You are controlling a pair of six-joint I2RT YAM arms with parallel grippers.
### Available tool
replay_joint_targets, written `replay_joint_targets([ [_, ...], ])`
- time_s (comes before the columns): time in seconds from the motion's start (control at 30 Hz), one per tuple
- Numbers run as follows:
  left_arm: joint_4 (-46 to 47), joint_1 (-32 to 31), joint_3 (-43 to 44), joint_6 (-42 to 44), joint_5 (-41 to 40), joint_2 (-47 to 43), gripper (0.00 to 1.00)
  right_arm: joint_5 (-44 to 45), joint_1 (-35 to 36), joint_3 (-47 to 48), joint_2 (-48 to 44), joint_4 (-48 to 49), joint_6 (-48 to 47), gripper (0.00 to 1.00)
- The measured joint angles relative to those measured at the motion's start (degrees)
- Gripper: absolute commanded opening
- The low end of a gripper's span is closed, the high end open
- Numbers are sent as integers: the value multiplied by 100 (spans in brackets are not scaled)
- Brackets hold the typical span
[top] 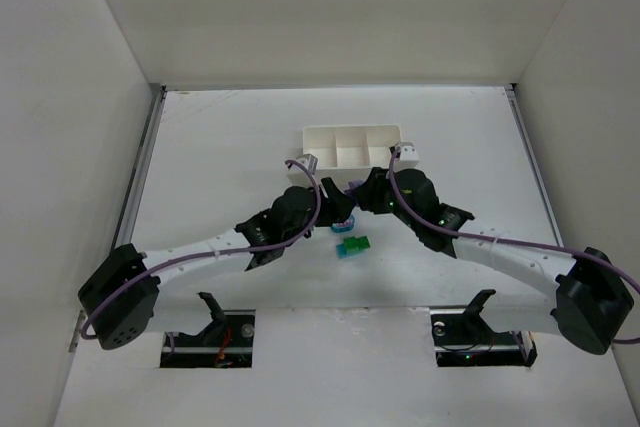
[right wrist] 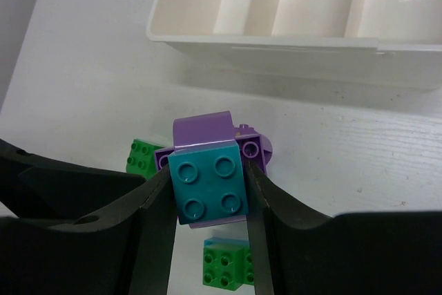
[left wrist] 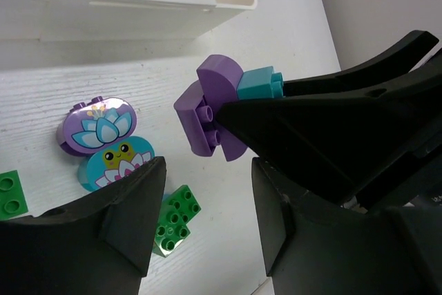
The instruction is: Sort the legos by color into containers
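Clamping a purple-and-teal clump (right wrist: 208, 170) in the right gripper (right wrist: 209, 195), jaws drawn in narrow against two opposite sides of the teal brick. Presents four studs on the teal face, with a curved-topped purple piece stuck behind it and purple studs showing at either side. Sits just in front of the long near wall of the white tray (right wrist: 262, 45), apart from it. Clears the table (right wrist: 90, 67).

Faces the clump's purple side with the left gripper (left wrist: 206, 174), jaws wide and gripping nothing, fingertips just short of the purple piece. Hides most of the teal brick from the left wrist view behind a black finger of the right gripper.

Lying loose on the table, all farther from the tray than the held clump:
- a purple oval piece (left wrist: 97, 124) printed with a lotus;
- touching it on the side away from the tray, a teal oval piece (left wrist: 114, 164) printed with a frog face;
- a green brick (right wrist: 141, 157), partly behind a finger;
- a green-and-teal clump (right wrist: 224, 262), showing between the right fingers, under the held clump.
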Motion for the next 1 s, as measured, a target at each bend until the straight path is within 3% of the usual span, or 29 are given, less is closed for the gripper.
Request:
replay_joint_targets([
  [0.2,243,66,0,-70,-2,205,42,-81,26,-4,-4,144,136,23],
  [0.53,463,175,-44,-109,-11,216,40,-219,9,-61,-83,326,345,23],
  [1.0,968,184,-205,-85,-24,295,24,-597,-168,-181,-83,476,603,22],
])
